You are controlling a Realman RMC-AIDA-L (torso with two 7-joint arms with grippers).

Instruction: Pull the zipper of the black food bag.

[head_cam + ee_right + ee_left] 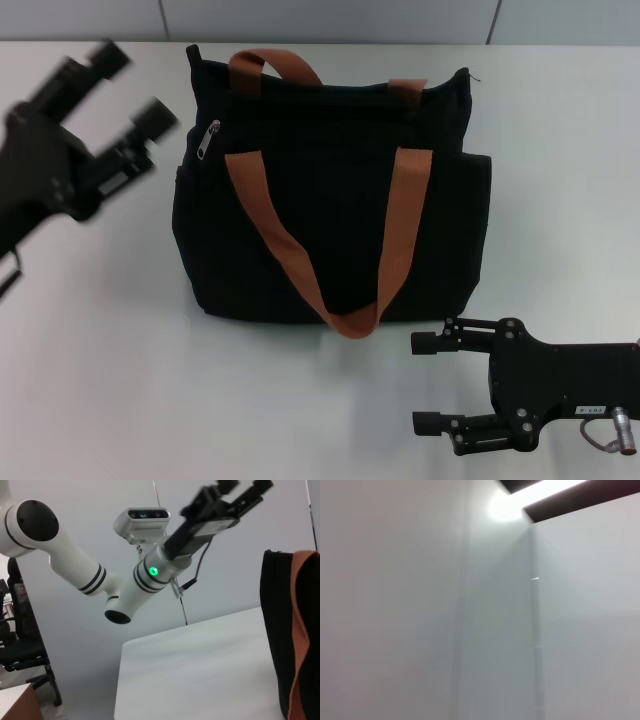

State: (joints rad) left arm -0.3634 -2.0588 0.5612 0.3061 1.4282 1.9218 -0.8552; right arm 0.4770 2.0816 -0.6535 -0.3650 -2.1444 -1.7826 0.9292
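Nearest the robot's body, the right gripper [432, 384] rests low over the table [100, 380], just off the near right corner of the black food bag [330, 200]; its two fingers stand apart with nothing between them, so it is released and idle. The bag stands upright on the table's middle, its mouth turned upward; one orange-brown strap [345, 320] droops in a long loop down the front panel to the near edge, close to the right gripper's upper finger; the second strap [270, 65] arches over the far rim.

Fabric like this looks soft and light, so I judge the bag will slide or bunch if the pull is tugged without something bracing the body; the zipper [208, 140] is a small silver tab at the far left of the front panel, hard and probably slippery, and it wants a fine pinch on the tab itself, drawn along the track.

Farther off, the left gripper [130, 95] hangs above the table, near the bag's far left corner and not far from the tab; its fingers are spread and empty; the right wrist view shows it raised in the air [240, 490], well clear of the surface. Nothing lies between it and the tab; the front strap's left leg runs just beside the tab and could snag a finger. The left wrist view shows pale walls and a bright light strip above.
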